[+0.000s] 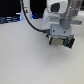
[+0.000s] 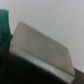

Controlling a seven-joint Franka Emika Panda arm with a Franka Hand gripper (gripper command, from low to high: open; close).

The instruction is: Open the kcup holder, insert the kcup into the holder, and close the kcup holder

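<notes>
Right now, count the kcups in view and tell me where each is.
1, tentatively: the kcup shows only as a blurred green patch at the wrist view's edge. The exterior view shows none; the gripper may hide it there.

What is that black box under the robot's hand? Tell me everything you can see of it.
The kcup holder is a small, dark, boxy block that sits on the pale table, towards the exterior view's right. Its front shows faint pale rectangular marks. The picture is too blurred to show its material or whether it is open. The gripper hangs right over its top, on the white arm. Whether they touch cannot be told.
</notes>
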